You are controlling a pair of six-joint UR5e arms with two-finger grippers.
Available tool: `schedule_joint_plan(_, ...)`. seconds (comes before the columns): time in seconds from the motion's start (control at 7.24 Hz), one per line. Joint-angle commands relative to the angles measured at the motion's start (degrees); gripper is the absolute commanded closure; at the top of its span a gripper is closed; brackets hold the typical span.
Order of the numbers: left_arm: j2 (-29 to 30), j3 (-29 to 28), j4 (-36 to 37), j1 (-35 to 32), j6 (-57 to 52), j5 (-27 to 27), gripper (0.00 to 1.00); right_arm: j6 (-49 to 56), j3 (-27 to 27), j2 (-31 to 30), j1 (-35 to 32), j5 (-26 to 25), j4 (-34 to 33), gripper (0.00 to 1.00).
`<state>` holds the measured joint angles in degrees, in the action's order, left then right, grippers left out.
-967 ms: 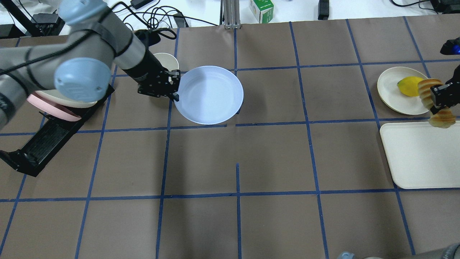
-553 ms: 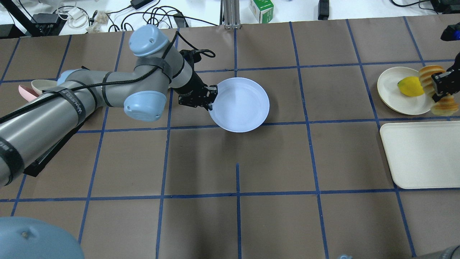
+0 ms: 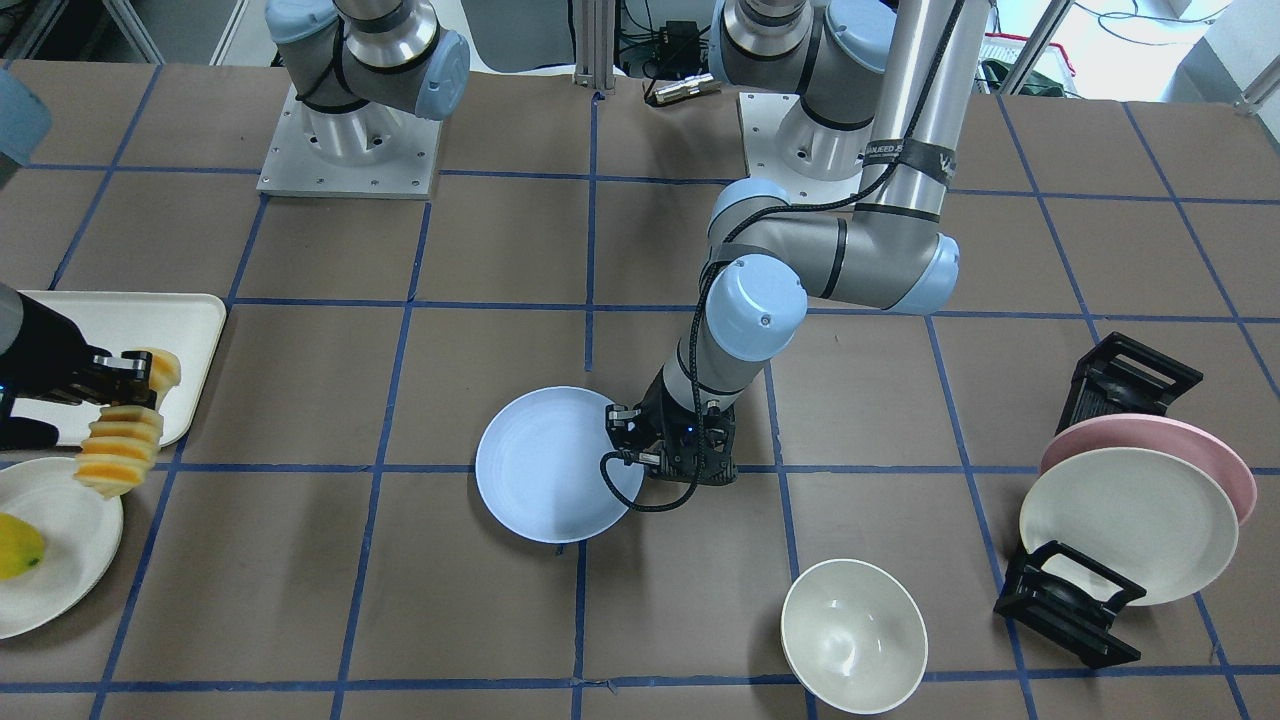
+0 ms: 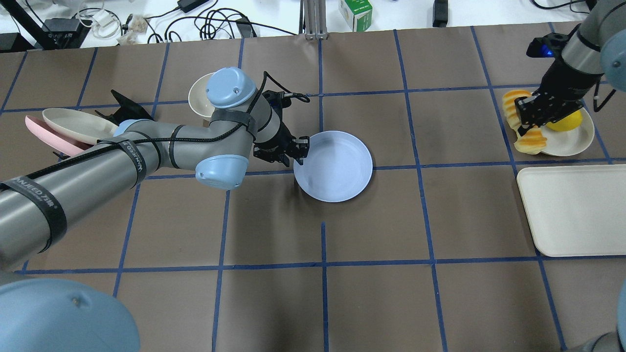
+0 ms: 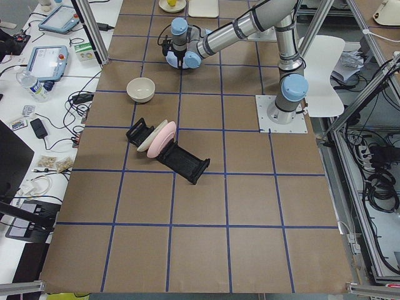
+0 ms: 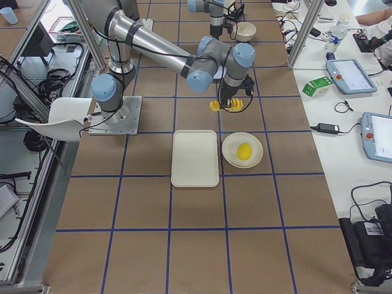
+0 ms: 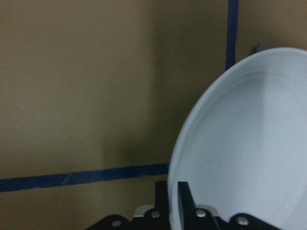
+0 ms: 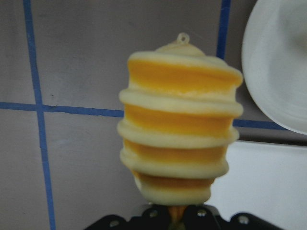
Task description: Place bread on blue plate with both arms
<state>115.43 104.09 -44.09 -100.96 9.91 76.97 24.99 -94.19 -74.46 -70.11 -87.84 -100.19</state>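
So, half done at best: mid-frame, the left gripper [image 4: 295, 150] is letting go of the rim of the round pale lavender-blue plate [image 4: 337, 168], near the centre of the brown blue-gridded worktop [image 4: 274, 303]. Upper right, the right gripper [image 4: 527, 122] pinches the sliced orange-and-cream bread loaf [image 4: 529, 142] aloft, well apart from that plate. Carrying and placing remain. Beyond lies a white bench [image 4: 401, 14] with black cables [image 4: 215, 22] and a green carton [image 4: 355, 12].

brown table [image 4: 371, 220] bears tray [image 4: 572, 210], bowl [image 3: 853, 635], plate rack [image 3: 1068, 604] and lemon's plate [image 3: 55, 570]
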Motion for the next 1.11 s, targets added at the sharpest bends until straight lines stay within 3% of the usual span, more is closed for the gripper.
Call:
schedule_joint_plan(0.0, -2.6, -5.8, -8.0, 1.1, -7.5, 6.2, 0.0, -1.5, -0.3, 0.6, -9.1, 1.9, -2.7, 1.0)
schedule_joint_plan(0.28, -8.2, -15.4, -30.4, 1.6, -7.9, 7.8, 0.0, -10.6, -0.3, 4.1, -18.9, 2.3, -12.2, 1.0)
schedule_joint_plan(0.41, -12.1, -18.8, -42.4, 1.7, -8.0, 10.0, 0.0, -18.0, -0.3, 5.3, -25.3, 2.5, -13.3, 1.0)
schedule_joint_plan(0.55, -16.1, -20.3, -49.4, 1.6, -7.7, 10.4, 0.0, -19.6, -0.5, 7.4, -30.1, 3.2, -18.0, 1.0)
schedule_joint_plan(0.69, -19.7, -20.1, -50.2, 1.7, -7.3, 12.2, 0.0, -23.1, -0.1, 11.5, -32.0, 3.8, -22.3, 1.0)
schedule_joint_plan(0.97, -21.9, -20.0, -49.1, 4.8, -7.5, 13.1, 0.0, -33.7, -0.6, 14.0, -35.8, 7.0, -23.6, 1.0)
